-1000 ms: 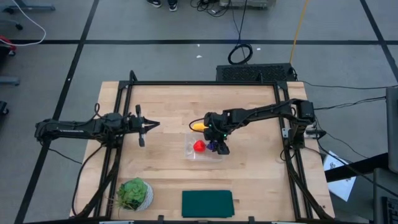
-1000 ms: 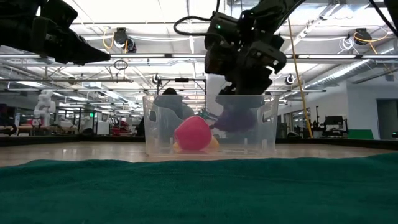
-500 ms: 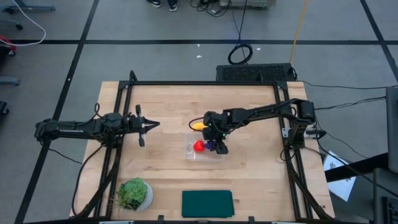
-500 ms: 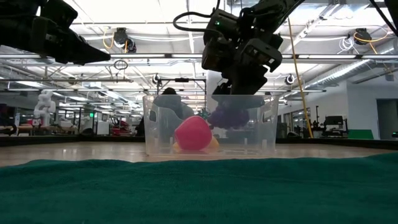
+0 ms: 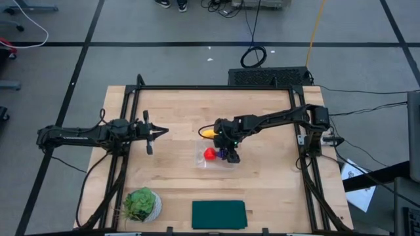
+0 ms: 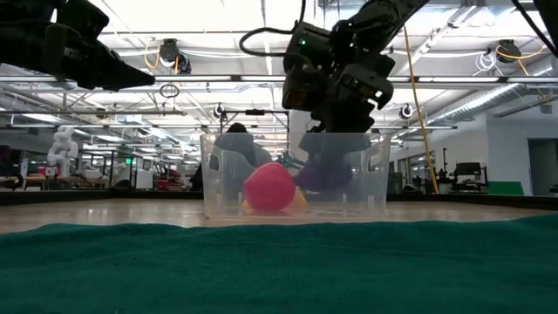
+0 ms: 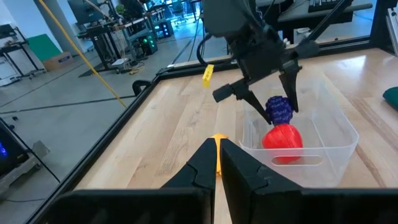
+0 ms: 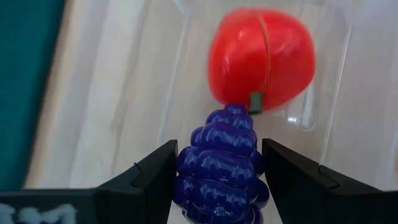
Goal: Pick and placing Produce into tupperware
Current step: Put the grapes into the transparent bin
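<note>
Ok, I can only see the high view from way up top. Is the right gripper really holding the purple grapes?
Observer: Yes. The right wrist view shows the purple grapes pinched between the right gripper's two fingers.
Operator: Are they down inside the box?
Observer: The low view shows them hanging below the rim of the tupperware, seemingly not touching its bottom.
Operator: Is the red one all in one piece?
Observer: In the right wrist view the red fruit has a thin line running down it, like two halves joined.
</note>
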